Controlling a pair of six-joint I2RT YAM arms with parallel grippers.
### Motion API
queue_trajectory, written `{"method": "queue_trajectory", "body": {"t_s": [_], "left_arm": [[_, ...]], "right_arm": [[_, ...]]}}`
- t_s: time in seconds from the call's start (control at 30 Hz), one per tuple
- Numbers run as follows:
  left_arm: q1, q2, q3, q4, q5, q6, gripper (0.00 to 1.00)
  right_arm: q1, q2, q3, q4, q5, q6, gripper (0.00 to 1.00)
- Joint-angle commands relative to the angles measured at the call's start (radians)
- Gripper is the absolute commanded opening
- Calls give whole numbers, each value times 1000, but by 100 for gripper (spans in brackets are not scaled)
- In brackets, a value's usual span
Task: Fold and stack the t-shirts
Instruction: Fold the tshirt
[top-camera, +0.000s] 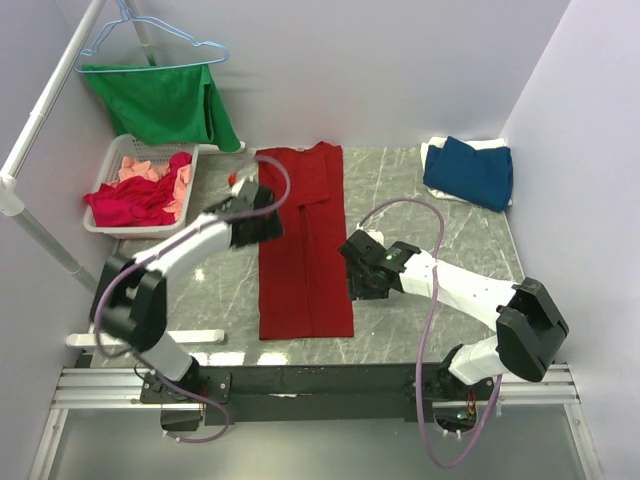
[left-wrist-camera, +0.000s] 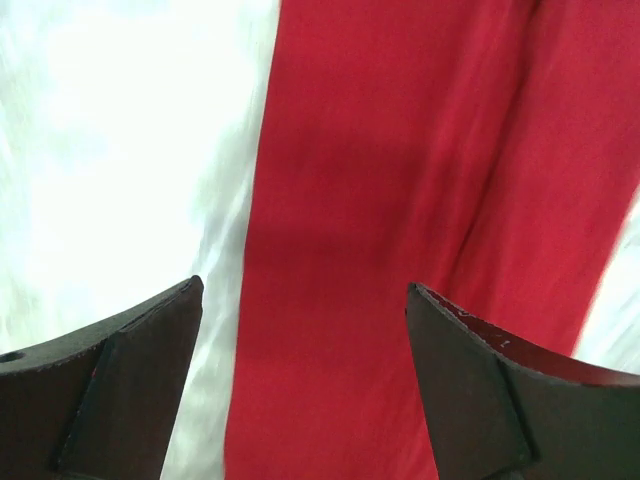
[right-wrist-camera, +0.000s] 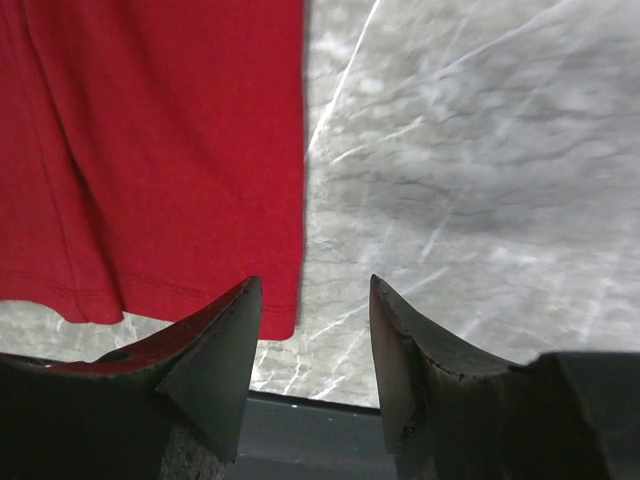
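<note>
Top external has the deep-red t-shirt (top-camera: 305, 240) lying as a long strip mid-table. My left gripper (left-wrist-camera: 305, 350) gapes wide over its 10 o'clock edge, and my right gripper (right-wrist-camera: 315, 345) sits narrower, empty, at its 4 o'clock edge.

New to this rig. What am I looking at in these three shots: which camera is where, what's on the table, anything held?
Two robot arms sit at the near edge of the table, each ending in a two-finger gripper. The wide shot comes from a fixed camera above and behind them; the other two come from wrist cameras, so the dark wedges are the fingers. On it a deep-red t-shirt lies folded into a long strip. The left gripper hangs over its left edge, the right gripper by its right edge; both are open, holding nothing. Far right, a dark blue shirt lies on a white cloth. The basket at left holds crimson and pink shirts; a green garment hangs behind it.
</note>
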Motion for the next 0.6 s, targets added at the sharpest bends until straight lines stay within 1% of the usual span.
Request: {"method": "queue_trajectory", "body": {"t_s": [0.0,0.07,0.23,0.3,0.47,0.5,0.57], "left_arm": [[-59,-171,-201,-25,86,-135,87],[-83,-215,-300,-25,121,-181,87],[-128,-323,-469,-19,161,-273,86],[-137,-361,-506,0,187,-290,86],[-145,-387,-592,69,255,-322,85],[-145,-390,-603,79,260,-322,83],[-153,-395,-615,73,289,-318,83]], "right_arm": [[-6,-26,-68,136,-85,6,54],[-6,-26,-114,162,-128,6,54],[9,-35,-191,213,-174,10,55],[22,-41,-206,236,-196,21,56],[33,-37,-258,300,-233,50,56],[36,-35,-263,308,-240,53,55],[43,-35,-269,319,-245,53,53]]}}
